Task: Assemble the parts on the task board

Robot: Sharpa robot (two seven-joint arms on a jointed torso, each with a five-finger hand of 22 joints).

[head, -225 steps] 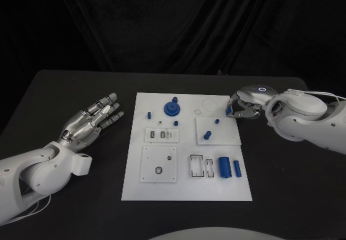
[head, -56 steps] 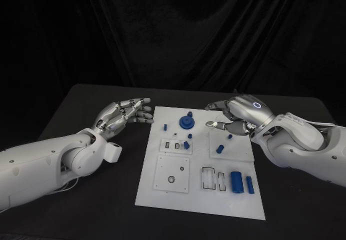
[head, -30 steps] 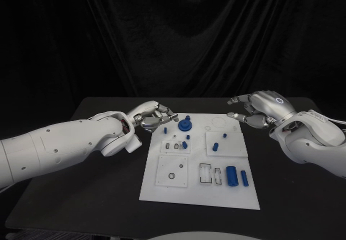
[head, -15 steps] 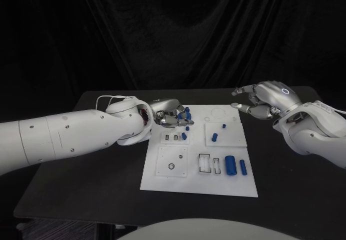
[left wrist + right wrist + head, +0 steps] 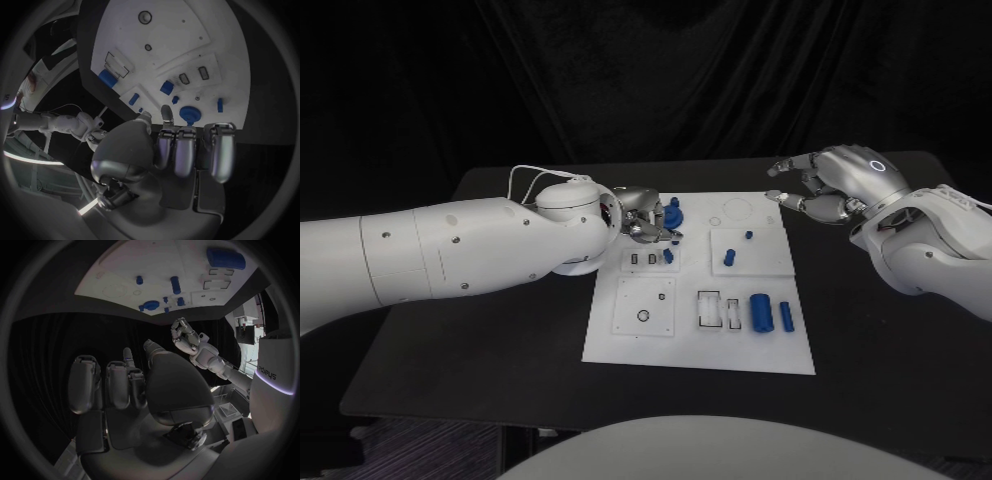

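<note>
The white task board [image 5: 704, 345] lies in the middle of the black table. A blue round part with a stem [image 5: 672, 212] stands at its far left, seen again as the round part [image 5: 189, 114]. My left hand [image 5: 643, 216] hovers right beside it with fingers bent down; I cannot tell whether they touch it. Nothing shows in that hand [image 5: 181, 150]. A big blue cylinder [image 5: 762, 311] and a slim blue bar [image 5: 785, 315] lie at the near right. Short blue pegs [image 5: 731, 258] sit mid-board. My right hand [image 5: 822, 186] hangs over the far right corner, fingers apart, holding nothing.
Raised white square plates [image 5: 648, 315] with holes and slots [image 5: 713, 308] cover the board. My thick left forearm [image 5: 473, 250] stretches across the left half of the table. Bare black table [image 5: 473, 360] surrounds the board on the near side.
My left hand has come in from the table's left side to the blue round part and curled its fingers. My right hand has spread its fingers and stays by the far right corner. The camera has shifted.
</note>
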